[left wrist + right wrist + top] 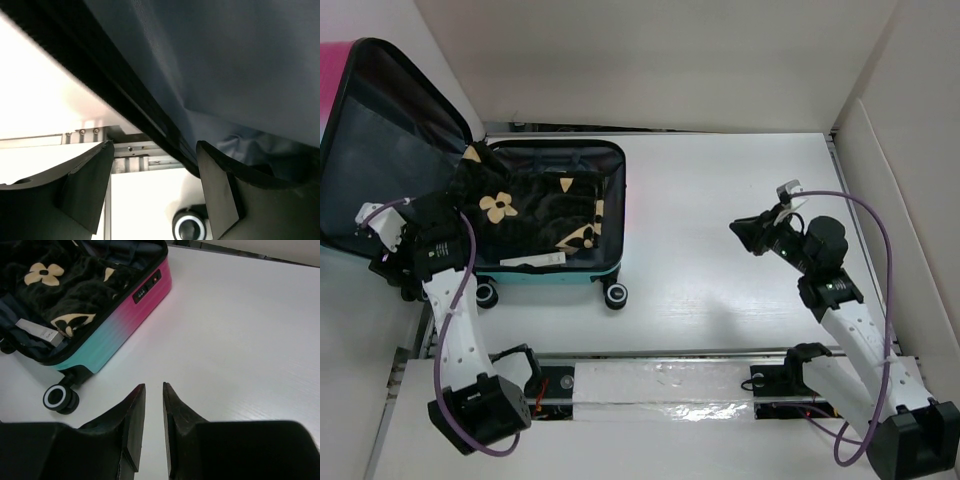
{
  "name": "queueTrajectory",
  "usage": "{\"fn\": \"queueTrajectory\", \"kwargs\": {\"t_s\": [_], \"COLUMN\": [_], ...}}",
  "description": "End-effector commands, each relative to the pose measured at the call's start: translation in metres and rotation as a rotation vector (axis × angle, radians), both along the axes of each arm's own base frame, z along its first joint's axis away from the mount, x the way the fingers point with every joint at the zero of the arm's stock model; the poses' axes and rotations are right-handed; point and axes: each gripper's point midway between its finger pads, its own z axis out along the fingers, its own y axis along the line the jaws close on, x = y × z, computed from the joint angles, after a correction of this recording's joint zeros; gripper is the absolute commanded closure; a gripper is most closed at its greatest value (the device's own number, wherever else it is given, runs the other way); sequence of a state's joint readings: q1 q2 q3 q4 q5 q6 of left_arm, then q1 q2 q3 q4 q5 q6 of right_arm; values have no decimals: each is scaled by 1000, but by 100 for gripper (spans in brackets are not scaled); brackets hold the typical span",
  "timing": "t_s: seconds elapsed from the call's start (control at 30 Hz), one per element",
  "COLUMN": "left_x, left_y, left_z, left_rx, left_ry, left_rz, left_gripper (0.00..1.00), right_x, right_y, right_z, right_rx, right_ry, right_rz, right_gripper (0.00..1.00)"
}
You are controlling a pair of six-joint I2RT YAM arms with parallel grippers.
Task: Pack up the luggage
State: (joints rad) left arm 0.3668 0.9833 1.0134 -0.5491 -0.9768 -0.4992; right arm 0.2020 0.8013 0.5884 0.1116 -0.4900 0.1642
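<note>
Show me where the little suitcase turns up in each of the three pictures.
Top external: upper left, the luggage lies open, lid raised leftward.
Left wrist: its dark lining fills the upper right.
Right wrist: upper left, its pink-to-teal side.
Shared landmark: its black wheels, in all three.
</note>
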Motion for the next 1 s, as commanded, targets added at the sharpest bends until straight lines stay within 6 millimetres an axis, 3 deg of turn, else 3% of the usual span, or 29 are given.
{"fn": "queueTrajectory", "kwargs": {"t_s": [0.0,0.13,0.27,0.43,0.53,0.6,0.7,0.73,0.83,0.97], "left_x": [2,8,18,18,16,20,38,51,53,60], "left_y": [8,13,19,21,19,16,-8,-29,-59,-106], "left_z": [22,31,42,45,41,41,49,51,55,40], "left_rx": [23,35,53,60,62,52,114,131,255,410], "left_ry": [-54,-47,-60,-58,-64,-68,-17,-9,71,247], "left_rz": [30,41,44,58,47,6,-113,-195,-287,-473], "left_gripper": [37,39,66,77,100,100,100,100,100,100], "right_x": [-8,-6,-4,10,13,13,14,14,17,18], "right_y": [11,15,15,7,5,4,6,6,10,16], "right_z": [37,36,30,15,12,12,11,10,5,-1], "right_rx": [4,-15,-19,-55,-60,-59,-56,-56,-56,-62], "right_ry": [-111,-105,-90,-34,-23,-22,-18,-14,4,21], "right_rz": [45,51,39,-31,-46,-49,-43,-42,-24,0], "right_gripper": [74,74,74,75,75,75,75,75,75,75]}}
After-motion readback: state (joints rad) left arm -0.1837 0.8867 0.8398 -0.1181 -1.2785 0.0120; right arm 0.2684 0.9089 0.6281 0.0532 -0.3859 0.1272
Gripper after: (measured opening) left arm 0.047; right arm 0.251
